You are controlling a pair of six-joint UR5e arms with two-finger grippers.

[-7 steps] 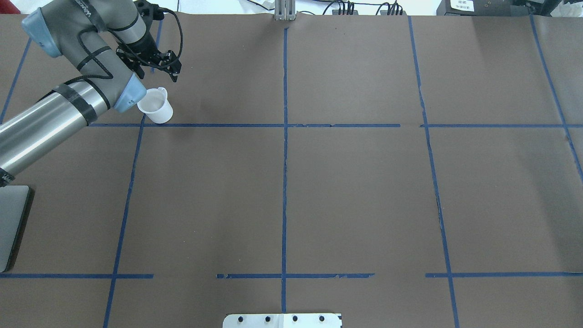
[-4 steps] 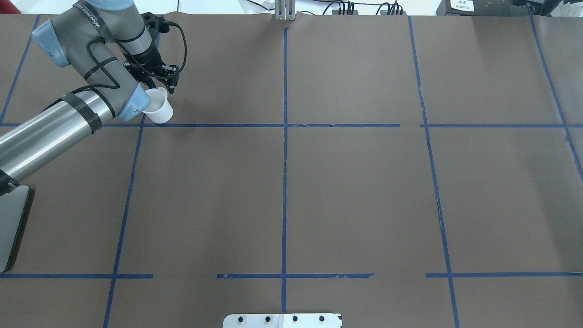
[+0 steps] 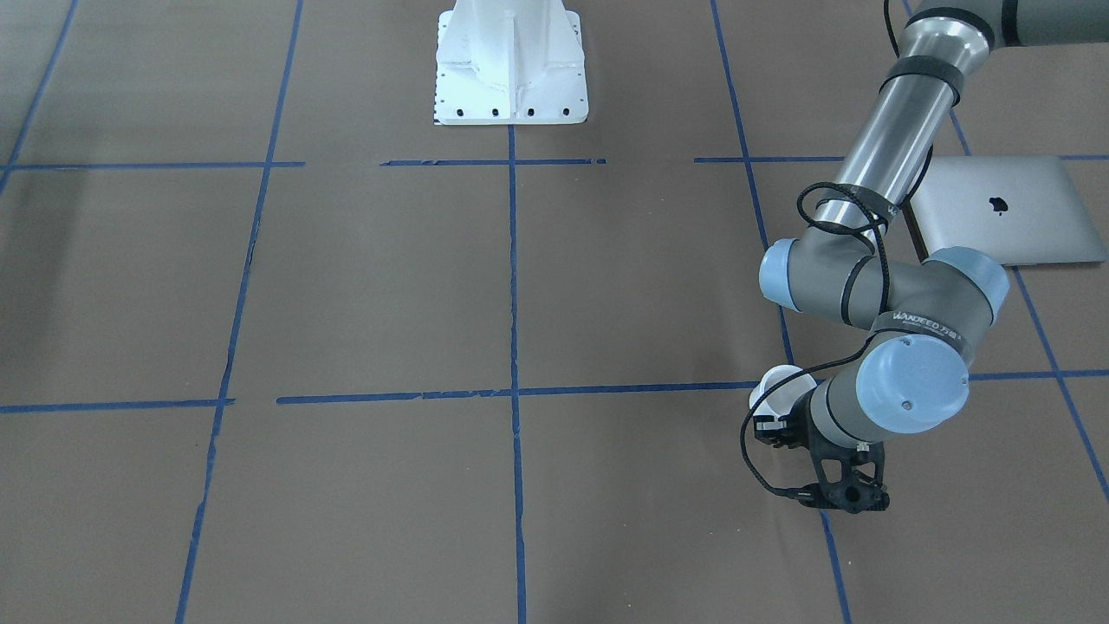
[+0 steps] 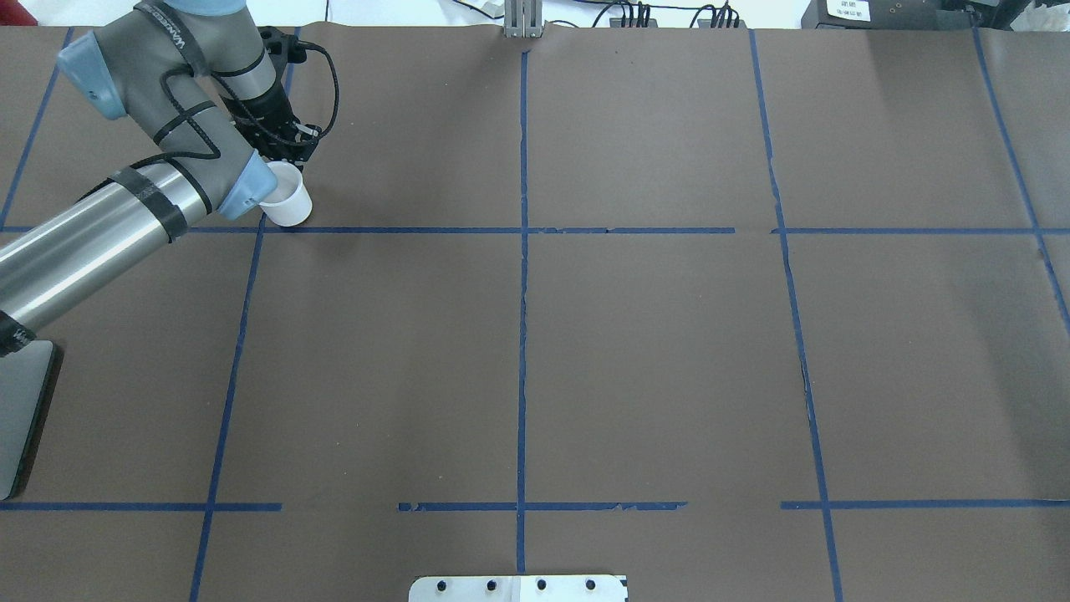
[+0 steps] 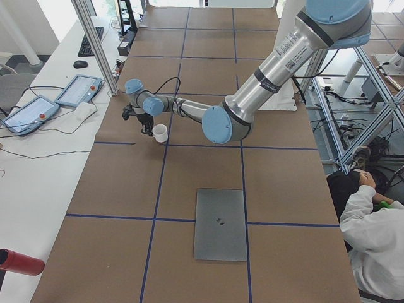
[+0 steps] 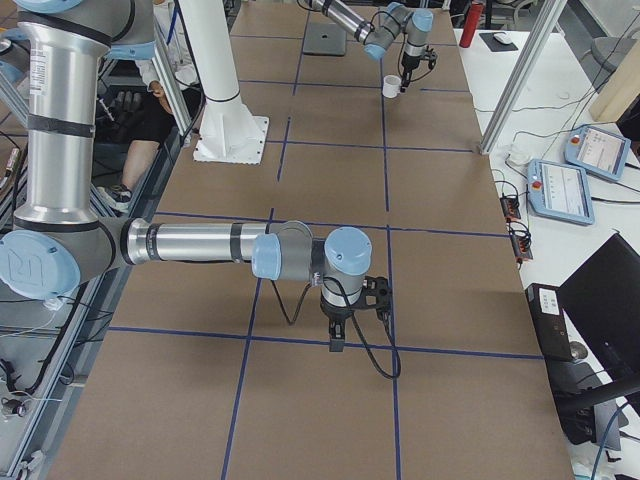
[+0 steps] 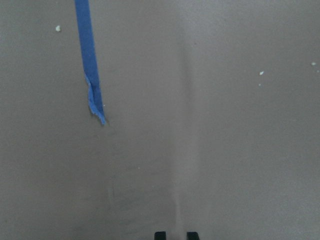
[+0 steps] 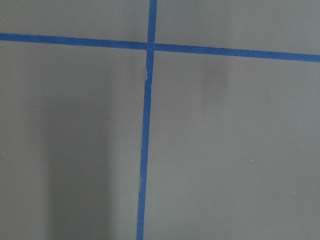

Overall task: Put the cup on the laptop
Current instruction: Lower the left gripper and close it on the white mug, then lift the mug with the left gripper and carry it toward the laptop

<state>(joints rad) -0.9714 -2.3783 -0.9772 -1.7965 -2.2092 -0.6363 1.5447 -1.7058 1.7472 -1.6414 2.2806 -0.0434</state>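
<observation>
The white cup [image 4: 282, 199] stands on the brown table near the far left, at a blue tape crossing; it also shows in the front view [image 3: 778, 387] and the left side view [image 5: 160, 133]. My left gripper [image 4: 284, 155] is down at the cup's far side, where its handle was. In the left wrist view its fingertips [image 7: 160, 235] stand a narrow gap apart, and the cup is out of that view. The silver laptop [image 3: 996, 212] lies closed at the table's left edge [image 4: 17, 418], apart from the cup. My right gripper [image 6: 335, 340] hangs over bare table; I cannot tell its state.
Blue tape lines [image 4: 522, 334] grid the brown table. The white robot base plate [image 3: 511, 61] sits at the near middle edge. A red bottle [image 5: 19, 262] and tablets [image 5: 79, 90] lie on the side bench. A person [image 5: 372, 240] sits beside the table.
My left gripper has dropped and moved in to the cup's far side, and its fingers have narrowed. The cup's handle is now hidden. The cup has shifted slightly left.
</observation>
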